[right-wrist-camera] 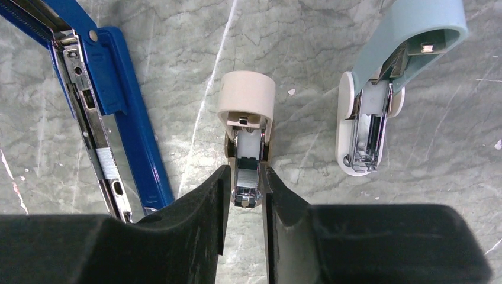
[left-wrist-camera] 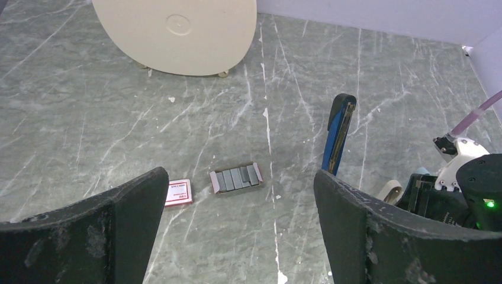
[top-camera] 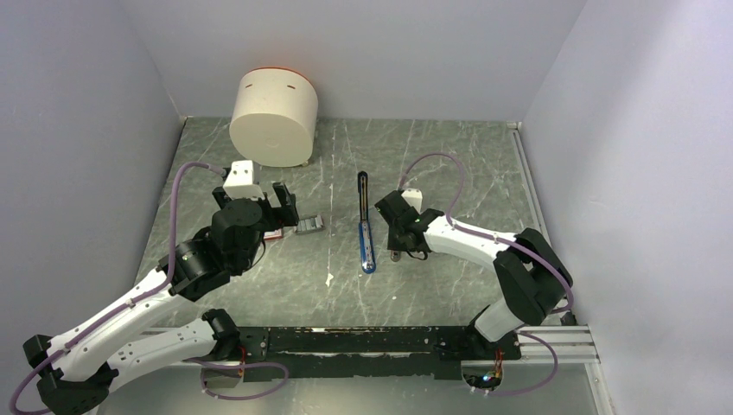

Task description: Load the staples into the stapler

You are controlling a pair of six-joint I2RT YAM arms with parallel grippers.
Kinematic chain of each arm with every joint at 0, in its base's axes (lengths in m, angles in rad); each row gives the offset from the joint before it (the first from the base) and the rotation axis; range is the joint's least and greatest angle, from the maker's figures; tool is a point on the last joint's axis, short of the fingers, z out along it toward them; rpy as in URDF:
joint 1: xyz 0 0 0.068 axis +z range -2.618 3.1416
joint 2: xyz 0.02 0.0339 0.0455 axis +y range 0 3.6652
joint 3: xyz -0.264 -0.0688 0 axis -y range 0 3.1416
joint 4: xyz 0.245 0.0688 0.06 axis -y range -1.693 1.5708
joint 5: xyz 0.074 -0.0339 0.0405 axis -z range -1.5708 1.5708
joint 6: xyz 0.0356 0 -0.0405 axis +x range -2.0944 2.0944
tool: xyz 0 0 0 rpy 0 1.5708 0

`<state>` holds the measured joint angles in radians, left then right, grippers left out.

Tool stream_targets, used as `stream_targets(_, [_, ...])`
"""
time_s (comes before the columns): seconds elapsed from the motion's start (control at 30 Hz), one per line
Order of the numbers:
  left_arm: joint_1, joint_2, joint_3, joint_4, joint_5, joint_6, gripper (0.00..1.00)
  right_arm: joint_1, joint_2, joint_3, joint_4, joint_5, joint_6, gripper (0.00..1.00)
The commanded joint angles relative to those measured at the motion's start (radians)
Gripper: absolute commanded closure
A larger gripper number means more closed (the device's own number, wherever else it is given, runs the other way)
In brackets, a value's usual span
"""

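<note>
Staples [left-wrist-camera: 237, 177]: grey block in opened box, ahead of and between the wide-spread jaws of the left gripper [left-wrist-camera: 241, 201], placed for pickup. Stapler [right-wrist-camera: 133, 136]: swung open, channel bared for loading, just left of the right gripper [right-wrist-camera: 245, 195], whose fingers closely flank a tan mini stapler [right-wrist-camera: 245, 100]; whether they clamp it, cannot tell.

Glossy blue casing and bright metal channel on the stapler [right-wrist-camera: 139, 142] — the counter [right-wrist-camera: 177, 59] is smooth, veined, stone-like; the fingers [left-wrist-camera: 379, 236] are matt black, scuffed.
</note>
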<state>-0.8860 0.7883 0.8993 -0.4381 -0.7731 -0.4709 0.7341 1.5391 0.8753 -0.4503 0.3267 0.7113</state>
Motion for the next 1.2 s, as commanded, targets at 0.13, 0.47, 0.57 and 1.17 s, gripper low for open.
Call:
stream_targets(0.13, [0.007,-0.018,0.005,0.019,0.005,-0.001,0.03,0.004,-0.066,0.047,-0.020,0.023,-0.015,0.66])
stream_targets(0.47, [0.006,-0.032,0.012,0.054,-0.014,0.010,0.03,0.087,-0.111,0.155,0.099,-0.050,-0.206,0.44])
stream_targets(0.57, [0.006,-0.035,0.026,0.058,-0.019,0.017,0.03,0.138,-0.025,0.243,0.111,-0.044,-0.217,0.44])
stream_targets(1.17, [0.007,-0.131,0.052,-0.040,-0.058,-0.005,0.03,0.241,0.596,0.856,-0.034,0.079,-0.183,0.46])
